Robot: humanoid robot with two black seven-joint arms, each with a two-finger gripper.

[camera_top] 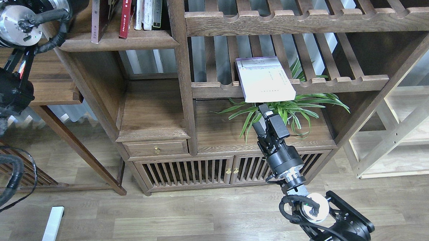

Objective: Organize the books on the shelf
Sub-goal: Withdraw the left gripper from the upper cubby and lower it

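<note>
The dark maroon book [97, 17] stands nearly upright at the left end of the dark-brown shelf [118, 41], top left. The red book [125, 15] leans beside it, then several pale-spined books [145, 11]. My left arm [13, 22] reaches in at the top left; its gripper is cut off by the top edge. The pale lavender-white book [265, 78] lies flat on a slatted rack [339, 83] and overhangs the rack's front rail. My right gripper [262, 113] points up just under the book's near edge; it is open and does not grip it.
A green spider plant [290, 110] sits on the board below the rack, behind my right gripper. A second slatted rack [304, 20] runs above. A drawer [157, 148] and slatted cabinet doors [187, 172] are below. A pale wooden frame [399, 134] stands at the right.
</note>
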